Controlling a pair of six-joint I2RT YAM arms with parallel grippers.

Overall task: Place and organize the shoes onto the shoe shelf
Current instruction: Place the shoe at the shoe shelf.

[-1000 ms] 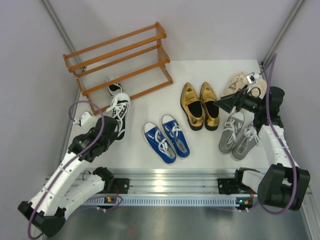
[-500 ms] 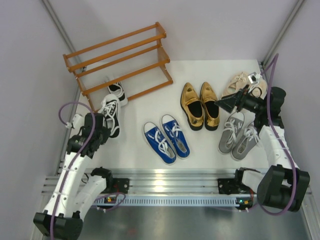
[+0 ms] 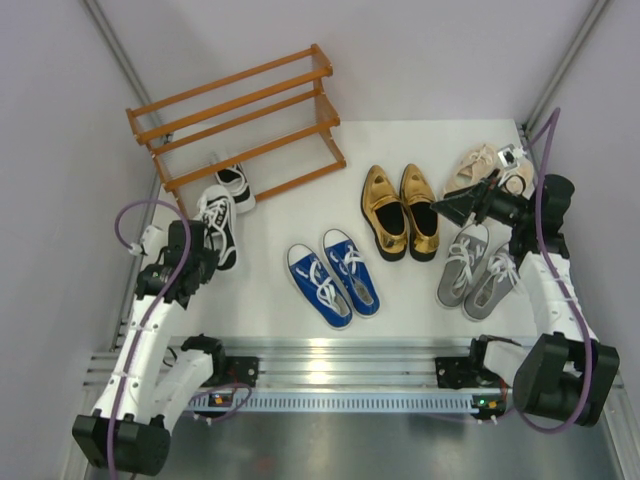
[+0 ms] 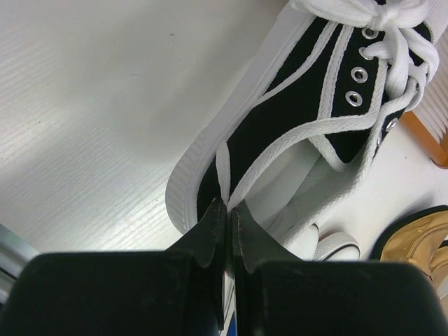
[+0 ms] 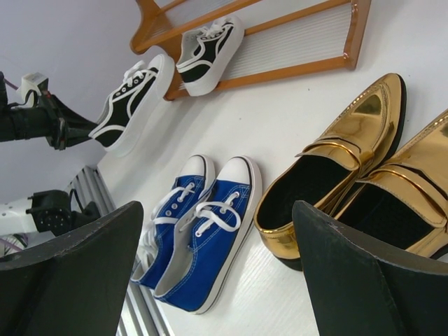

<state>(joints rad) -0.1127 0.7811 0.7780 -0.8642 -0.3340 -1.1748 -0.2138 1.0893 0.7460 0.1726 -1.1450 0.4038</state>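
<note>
A black-and-white sneaker (image 3: pixel 220 228) is being pinched at its heel rim by the left gripper (image 4: pixel 229 207), whose jaws are being pressed together on the fabric, at the far-left side of the table (image 3: pixel 300 215). The shoe's long axis is being carried straight away from the fingers: heel at the jaws, toe pointed at the foot of the shoe shelf (image 3: pixel 240 118), which is standing just beyond it against the back wall. Seen from the right wrist, the shoe is being tipped so that its white sole is showing; whether it is being lifted off the table cannot be told. Its mate (image 3: pixel 233 182) is being kept on the lowest tier, just beside the held shoe's toe.

The coming placement is judged to turn on that line: the shelf is being faced toe-first, and the left arm is much the nearer. The right gripper (image 3: pixel 448 208), jaws spread wide and empty, is being held well apart, above the gold loafers (image 3: pixel 400 212). The blue sneakers (image 3: pixel 333 282), grey sneakers (image 3: pixel 478 268) and beige lace-ups (image 3: pixel 485 168) are being left in pairs on the table.
</note>
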